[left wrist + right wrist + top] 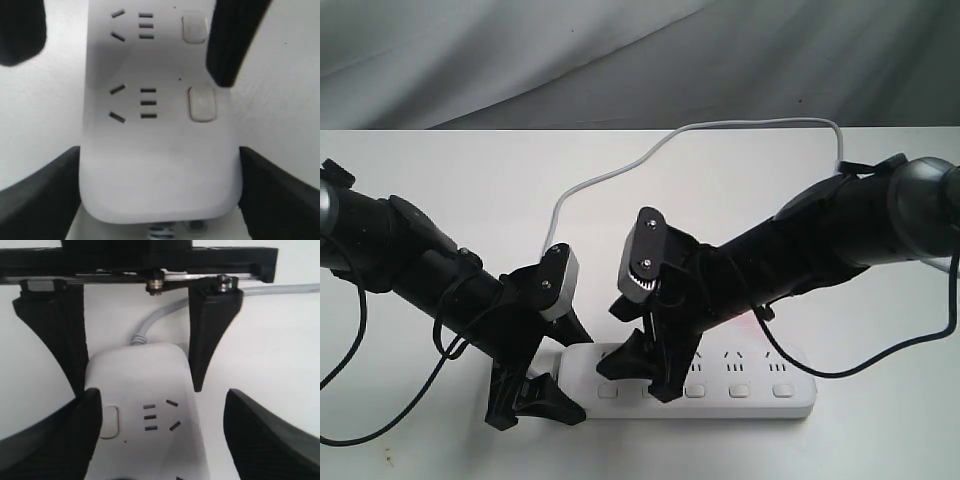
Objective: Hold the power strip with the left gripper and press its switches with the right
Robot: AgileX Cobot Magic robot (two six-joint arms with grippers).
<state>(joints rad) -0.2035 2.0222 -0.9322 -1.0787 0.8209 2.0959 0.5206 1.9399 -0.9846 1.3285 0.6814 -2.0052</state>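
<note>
The white power strip [750,385] lies lengthwise near the table's front edge, and its grey-white cord [620,170] loops back from its left end. My left gripper [560,375] is shut on that cord end, one black finger pressed to each long side of the power strip [160,165]. My right gripper [645,375] stands open astride the power strip [145,375] just beyond the left one. One of its fingers [55,440] overlaps the edge of the first of the switches [111,422]. Two switches [202,103] show in the left wrist view, and three more switches [738,390] lie uncovered to the right.
The white table [440,180] runs back to a grey cloth backdrop [520,50]. Both thick black arms slope down toward the strip from either side, with thin black cables [350,330] hanging off them. The cord [150,325] bends away behind the left gripper.
</note>
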